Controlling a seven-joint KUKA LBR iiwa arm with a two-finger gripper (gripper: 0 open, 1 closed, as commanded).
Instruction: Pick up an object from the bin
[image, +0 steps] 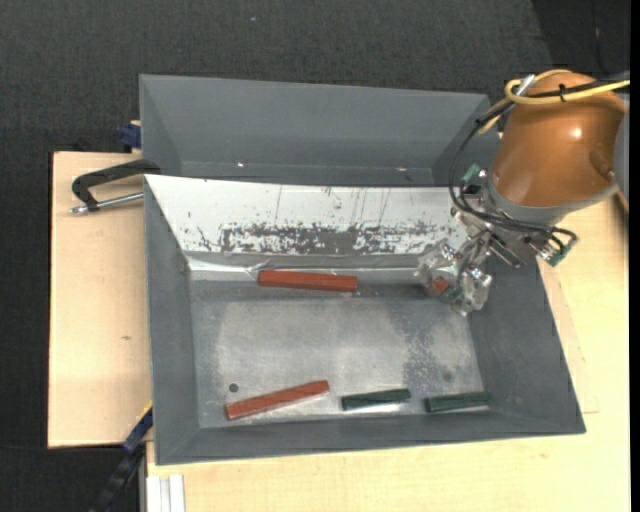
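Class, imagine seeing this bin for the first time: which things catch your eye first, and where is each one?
The robot's orange cover at the upper right stands out most, with the hand below it over the back right corner of the bin. One red bar lies along the back wall, another red bar at the front left, and two dark green bars along the front.

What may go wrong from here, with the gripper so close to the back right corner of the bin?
1. The gripper hangs close to the bin's back wall and right wall, so it may knock against the metal.
2. The long red stick lies tight along the foot of the back wall; a grasp there may slip or scrape the wall.
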